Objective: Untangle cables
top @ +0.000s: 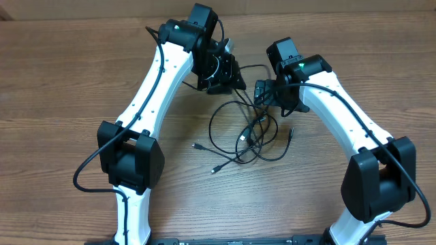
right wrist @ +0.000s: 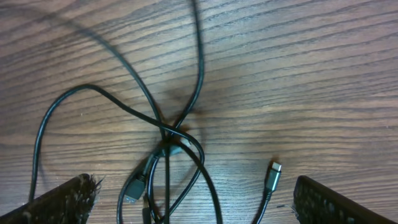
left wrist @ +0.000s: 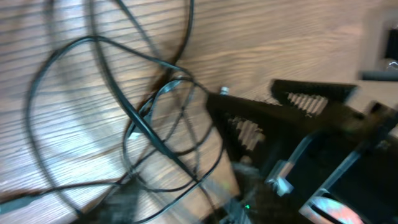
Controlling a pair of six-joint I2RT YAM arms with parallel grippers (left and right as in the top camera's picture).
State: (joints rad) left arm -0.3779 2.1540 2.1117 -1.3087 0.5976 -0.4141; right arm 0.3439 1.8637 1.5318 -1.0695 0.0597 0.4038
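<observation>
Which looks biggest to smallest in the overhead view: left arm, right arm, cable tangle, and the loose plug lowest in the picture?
1. The left arm and right arm: about alike, so not ranked apart.
2. The cable tangle.
3. The plug, by far the smallest.

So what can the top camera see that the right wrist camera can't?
Only the overhead view shows the white left arm and right arm and the whole spread of cables. Only the right wrist view shows its own fingers at the bottom corners and a plug with its silver tip close up. Both show black cables crossing on the wooden table.
</observation>
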